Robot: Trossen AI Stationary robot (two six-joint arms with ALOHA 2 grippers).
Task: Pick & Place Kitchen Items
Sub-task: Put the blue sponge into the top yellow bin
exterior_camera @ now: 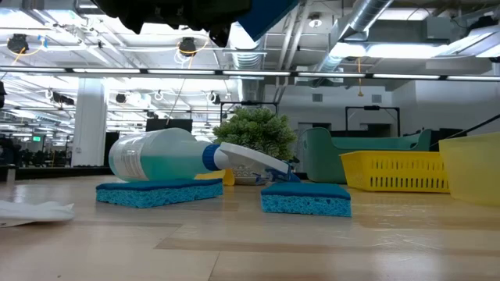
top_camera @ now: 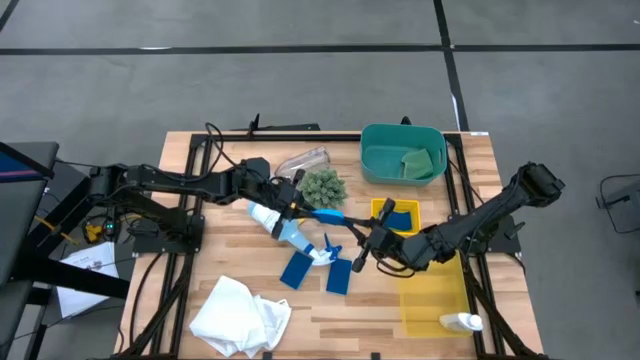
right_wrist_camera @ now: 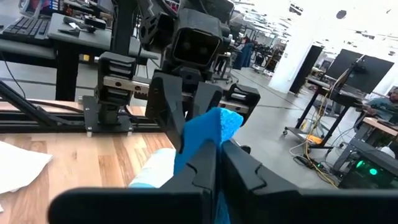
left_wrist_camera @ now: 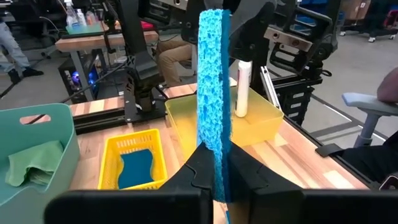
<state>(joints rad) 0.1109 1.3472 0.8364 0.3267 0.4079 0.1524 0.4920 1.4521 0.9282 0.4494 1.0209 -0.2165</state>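
Above the table's middle, the left gripper (top_camera: 296, 208) and right gripper (top_camera: 366, 238) are both pinching one blue sponge (top_camera: 327, 215) between closed jaws, holding it on edge over the spray bottle (top_camera: 281, 228).

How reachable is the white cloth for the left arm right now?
Probably not yet: the left gripper is shut on a blue sponge the right gripper also grips. The cloth itself lies uncovered.

Spray bottle (top_camera: 283, 226) lies between plant ball (top_camera: 323, 186) and cloth (top_camera: 238, 315).
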